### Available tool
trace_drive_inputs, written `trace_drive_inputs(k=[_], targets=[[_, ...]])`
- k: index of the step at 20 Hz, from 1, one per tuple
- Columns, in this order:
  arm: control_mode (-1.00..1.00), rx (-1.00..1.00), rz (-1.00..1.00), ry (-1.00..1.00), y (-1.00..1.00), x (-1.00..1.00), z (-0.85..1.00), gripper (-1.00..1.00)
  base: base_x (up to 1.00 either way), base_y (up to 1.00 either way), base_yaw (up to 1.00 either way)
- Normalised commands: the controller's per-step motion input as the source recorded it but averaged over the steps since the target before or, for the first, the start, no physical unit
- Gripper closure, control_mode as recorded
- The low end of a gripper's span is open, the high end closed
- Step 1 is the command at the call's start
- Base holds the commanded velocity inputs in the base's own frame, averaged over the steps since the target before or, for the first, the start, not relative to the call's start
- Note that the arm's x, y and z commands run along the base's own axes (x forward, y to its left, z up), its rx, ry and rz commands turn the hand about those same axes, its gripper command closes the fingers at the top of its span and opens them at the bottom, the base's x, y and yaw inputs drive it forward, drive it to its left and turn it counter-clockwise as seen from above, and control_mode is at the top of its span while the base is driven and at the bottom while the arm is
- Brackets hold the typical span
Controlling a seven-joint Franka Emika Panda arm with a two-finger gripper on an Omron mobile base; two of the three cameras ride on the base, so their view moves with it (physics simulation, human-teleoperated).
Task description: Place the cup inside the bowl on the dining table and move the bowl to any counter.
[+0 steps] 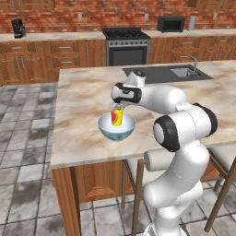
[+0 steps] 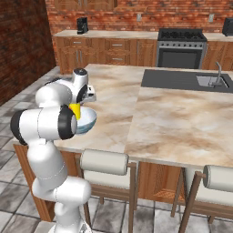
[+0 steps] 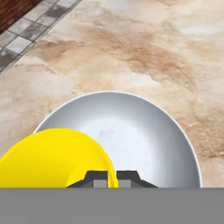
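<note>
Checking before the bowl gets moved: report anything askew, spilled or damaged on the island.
Only the cup stands out: it hangs tilted in the shut gripper, lowered into the bowl rather than resting upright. The bowl sits level on the dining table; nothing looks spilled or damaged.

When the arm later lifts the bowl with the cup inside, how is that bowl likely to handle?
The bowl looks rigid, with a smooth, glossy inside, so jaws pinching its thin rim may slip. It narrows toward its base, so a one-sided rim grip would probably tilt it. The cup, tall and narrow against the wide bowl, would likely slide or topple inside it.
</note>
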Motion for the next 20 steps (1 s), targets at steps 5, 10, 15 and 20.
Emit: trace_drive_inputs(k=[5,10,15,20], targets=[[-1.0,0.0,0.0,-0.09,0.0,0.0,-0.13,1.0,0.0,0.0,0.0],[-1.0,0.0,0.0,-0.09,0.0,-0.12,-0.08,1.0,0.0,0.0,0.0],[-1.0,0.0,0.0,-0.03,0.0,-0.29,-0.02,1.0,0.0,0.0,0.0],[-1.0,0.0,0.0,0.0,0.0,-0.33,0.0,1.0,0.0,0.0,0.0]])
